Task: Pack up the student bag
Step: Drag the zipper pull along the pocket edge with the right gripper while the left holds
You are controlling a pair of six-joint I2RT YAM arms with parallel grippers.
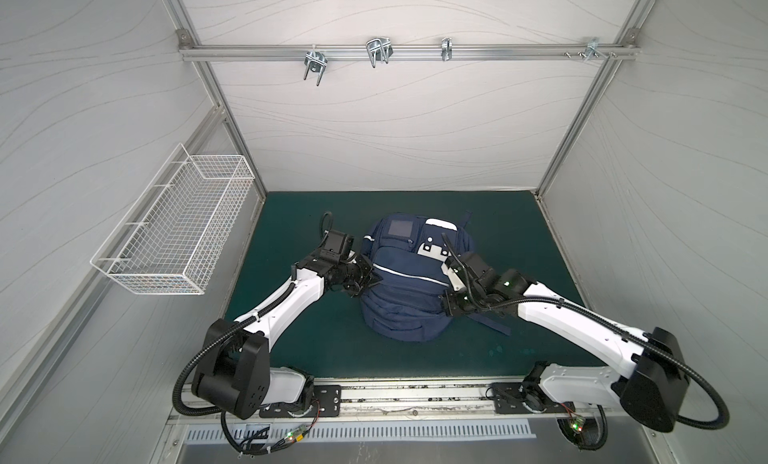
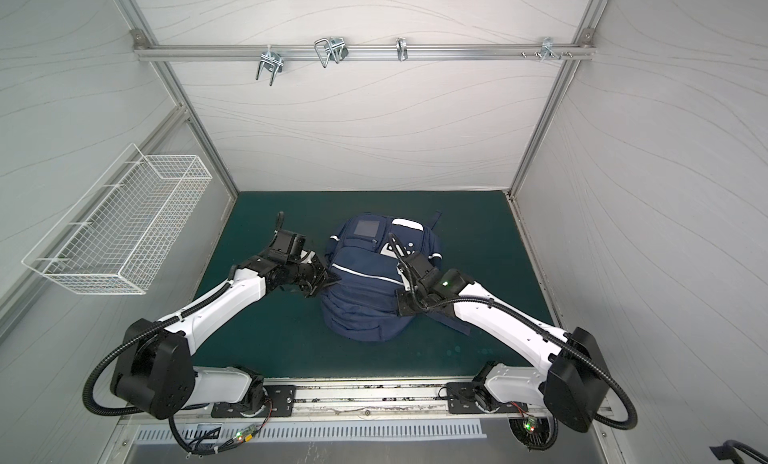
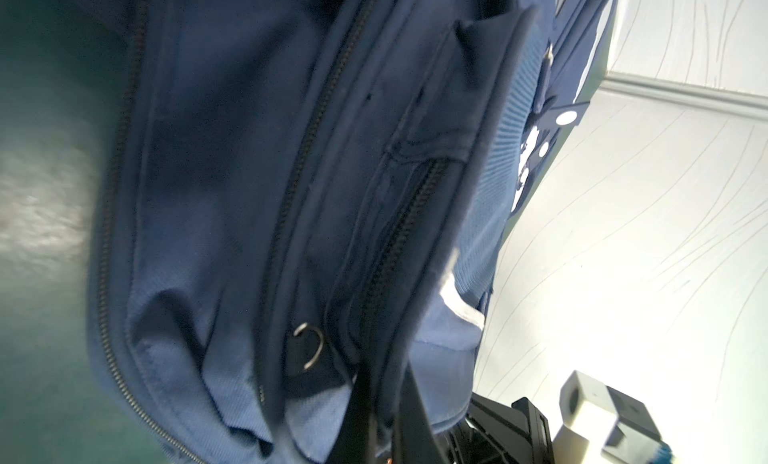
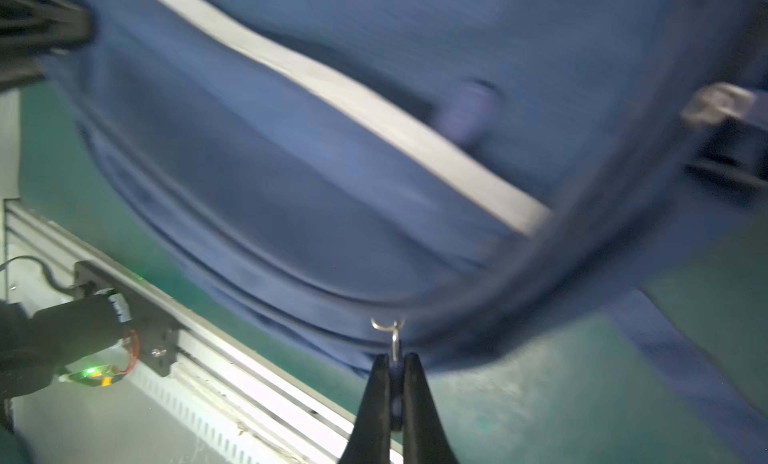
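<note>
Right wrist: my right gripper (image 4: 395, 360) pinches zipper pull (image 4: 393, 337), left gripper (image 3: 386, 395) clamps student bag (image 3: 232, 192); pull may slip if tugged askew.

Dark green mat (image 1: 332, 350), flat and spread wide; bears the student bag (image 1: 399, 304) near its middle in both top views, front panel up; one loose strap (image 1: 492, 324) flat on it, just beside the bag.
</note>
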